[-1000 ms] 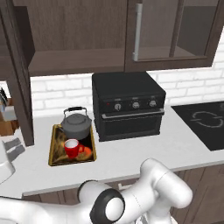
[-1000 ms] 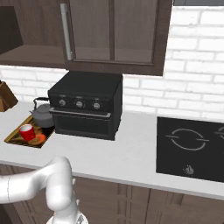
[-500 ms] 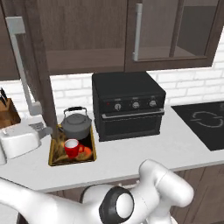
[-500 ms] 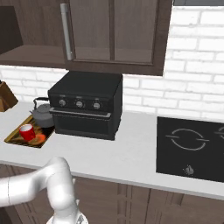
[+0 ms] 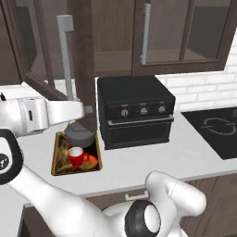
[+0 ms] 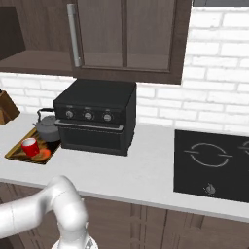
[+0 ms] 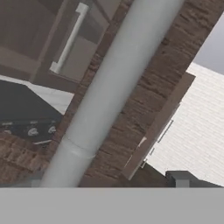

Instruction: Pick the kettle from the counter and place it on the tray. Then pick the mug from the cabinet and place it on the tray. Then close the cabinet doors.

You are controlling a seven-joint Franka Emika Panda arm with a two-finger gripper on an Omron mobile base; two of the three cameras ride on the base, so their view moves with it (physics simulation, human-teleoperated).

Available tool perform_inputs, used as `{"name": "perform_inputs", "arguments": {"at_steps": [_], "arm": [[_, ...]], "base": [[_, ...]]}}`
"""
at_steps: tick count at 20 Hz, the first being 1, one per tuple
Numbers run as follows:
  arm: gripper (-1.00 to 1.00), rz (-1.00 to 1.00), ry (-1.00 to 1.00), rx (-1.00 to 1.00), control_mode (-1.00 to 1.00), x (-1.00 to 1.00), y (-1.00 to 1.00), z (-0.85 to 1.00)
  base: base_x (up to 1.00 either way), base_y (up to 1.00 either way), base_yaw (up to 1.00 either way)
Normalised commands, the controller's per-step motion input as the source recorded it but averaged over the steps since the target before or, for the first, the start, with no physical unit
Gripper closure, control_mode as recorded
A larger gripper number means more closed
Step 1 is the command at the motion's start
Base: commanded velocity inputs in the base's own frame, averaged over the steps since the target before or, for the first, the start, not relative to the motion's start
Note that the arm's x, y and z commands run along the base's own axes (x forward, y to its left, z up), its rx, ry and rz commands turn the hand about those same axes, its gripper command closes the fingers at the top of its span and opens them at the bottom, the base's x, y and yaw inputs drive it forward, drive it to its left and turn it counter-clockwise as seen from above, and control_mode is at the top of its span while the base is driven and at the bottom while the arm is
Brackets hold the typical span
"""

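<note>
Kettle (image 5: 79, 134) and red mug (image 5: 76, 156) sit on tray (image 5: 59, 163), both delivered. Left cabinet door (image 5: 85, 69) half-swung; end effector at its bar handle (image 7: 109, 94), fingers spread wide, gripping nothing.

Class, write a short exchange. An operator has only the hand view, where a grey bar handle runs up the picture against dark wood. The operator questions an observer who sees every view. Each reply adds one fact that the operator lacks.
Operator: Is the mug on the tray?
Observer: Yes, the mug stands upright on the tray, in front of the kettle.
Operator: Which door is this handle on?
Observer: The left cabinet door, which stands swung out over the counter.
</note>
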Motion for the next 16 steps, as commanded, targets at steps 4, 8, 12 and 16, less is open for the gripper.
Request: {"name": "perform_inputs", "arguments": {"at_steps": [4, 8, 12, 16], "arm": [[-1.0, 0.02, 0.0, 0.12, -1.0, 0.61, -0.74, 0.0], [-1.0, 0.04, 0.0, 0.12, -1.0, 0.82, -0.51, 0.0], [-1.0, 0.07, -0.03, 0.09, -1.0, 0.87, -0.34, 0.0], [-1.0, 0.1, -0.09, 0.06, -1.0, 0.84, -0.28, 0.0]], "base": [[0.0, 0.0, 0.0], [0.0, 0.0, 0.0], [0.0, 0.0, 0.0], [0.0, 0.0, 0.0]]}}
